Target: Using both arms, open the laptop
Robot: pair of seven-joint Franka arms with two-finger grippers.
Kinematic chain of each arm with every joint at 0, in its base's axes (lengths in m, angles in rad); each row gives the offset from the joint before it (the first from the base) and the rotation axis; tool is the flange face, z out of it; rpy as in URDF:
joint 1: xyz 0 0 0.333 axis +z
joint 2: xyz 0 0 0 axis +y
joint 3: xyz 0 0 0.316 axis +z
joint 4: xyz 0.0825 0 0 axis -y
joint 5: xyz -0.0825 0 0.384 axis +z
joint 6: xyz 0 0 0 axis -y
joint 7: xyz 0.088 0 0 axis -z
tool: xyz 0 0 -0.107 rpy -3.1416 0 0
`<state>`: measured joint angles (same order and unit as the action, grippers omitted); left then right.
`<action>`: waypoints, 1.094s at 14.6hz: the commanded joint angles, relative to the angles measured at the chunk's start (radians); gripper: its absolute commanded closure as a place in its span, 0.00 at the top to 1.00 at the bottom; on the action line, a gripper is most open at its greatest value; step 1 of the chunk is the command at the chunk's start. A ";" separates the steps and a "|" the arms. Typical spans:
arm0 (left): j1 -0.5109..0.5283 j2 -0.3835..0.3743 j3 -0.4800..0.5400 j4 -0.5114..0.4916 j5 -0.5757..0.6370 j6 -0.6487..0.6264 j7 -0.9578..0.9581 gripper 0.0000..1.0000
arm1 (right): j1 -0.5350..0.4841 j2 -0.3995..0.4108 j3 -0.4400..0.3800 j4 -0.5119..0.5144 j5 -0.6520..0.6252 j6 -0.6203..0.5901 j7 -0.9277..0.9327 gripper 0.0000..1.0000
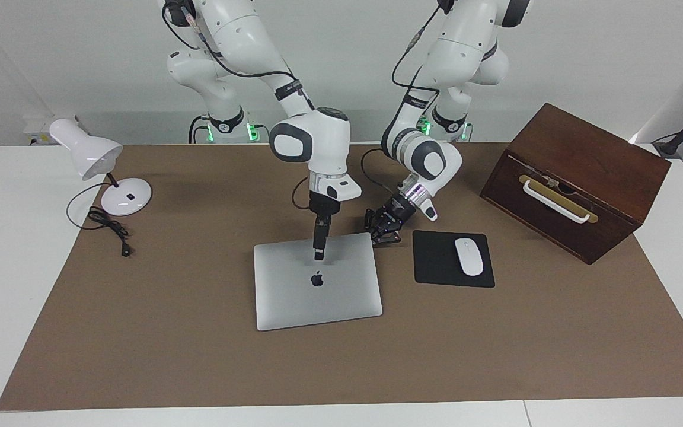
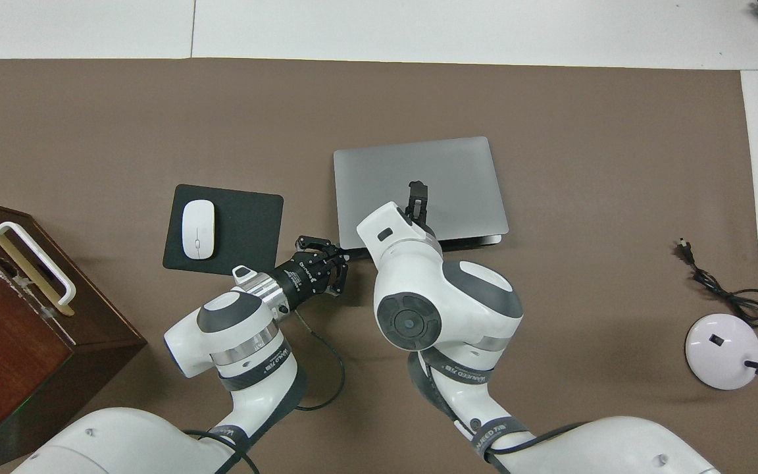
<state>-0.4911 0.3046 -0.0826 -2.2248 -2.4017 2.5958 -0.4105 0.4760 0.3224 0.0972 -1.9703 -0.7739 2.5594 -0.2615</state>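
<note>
Thin silver-grey metal laptop (image 1: 316,280) lies flat, logo up, near the middle of the brown mat (image 1: 199,344) that covers the white table, well in from every mat edge. Its robot-side edge shows a thin dark seam in the overhead view, perhaps the lid just parting; cannot tell for certain. Right arm's small black two-finger gripper (image 1: 319,255) points straight down with its tip over the lid near that edge; fingers hold nothing, and whether they are open or together, and whether they pin the laptop, cannot be told. Left arm's black gripper (image 1: 385,233) sits low at the laptop's robot-side corner toward the left arm's end of the mat, between the laptop and the black rectangular mouse pad (image 1: 436,261); fingertips clenched, and whether they touch or nip the lid edge cannot be told. Judgement: the step in hand is getting purchase at that corner while the other arm's tip is over the lid; whether opening has begun cannot be told for certain. Next move calls for the left fingertips to catch under the lid edge and lift in an arc, and for the right tip to be clear of the lid or shift to the base, since pressing on the lid would fight the lift.
</note>
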 commanded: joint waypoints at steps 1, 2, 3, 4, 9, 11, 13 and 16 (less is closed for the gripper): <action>0.002 0.042 -0.002 0.014 -0.022 -0.006 0.021 0.00 | -0.016 0.021 0.001 0.036 -0.041 0.015 0.028 1.00; 0.002 0.042 -0.002 0.014 -0.022 -0.006 0.022 0.00 | -0.016 0.021 0.001 0.041 -0.042 0.012 0.028 1.00; 0.002 0.044 -0.002 0.014 -0.022 -0.006 0.022 0.00 | -0.016 0.021 -0.001 0.044 -0.045 0.013 0.028 1.00; 0.002 0.042 -0.002 0.014 -0.022 -0.006 0.024 0.00 | -0.016 0.021 -0.001 0.056 -0.059 0.010 0.028 1.00; 0.002 0.044 -0.002 0.014 -0.022 -0.006 0.024 0.00 | -0.017 0.024 -0.004 0.077 -0.064 0.005 0.027 1.00; 0.002 0.044 -0.002 0.014 -0.022 -0.006 0.027 0.00 | -0.020 0.024 -0.005 0.082 -0.064 0.004 0.027 1.00; 0.002 0.044 -0.002 0.014 -0.022 -0.006 0.027 0.00 | -0.019 0.023 -0.005 0.082 -0.064 0.004 0.028 1.00; 0.002 0.042 -0.002 0.014 -0.024 -0.006 0.027 0.00 | -0.019 0.023 -0.005 0.084 -0.064 0.002 0.027 1.00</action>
<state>-0.4895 0.3132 -0.0811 -2.2143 -2.4018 2.5927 -0.4105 0.4691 0.3223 0.0933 -1.9272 -0.7918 2.5553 -0.2615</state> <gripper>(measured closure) 0.991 0.000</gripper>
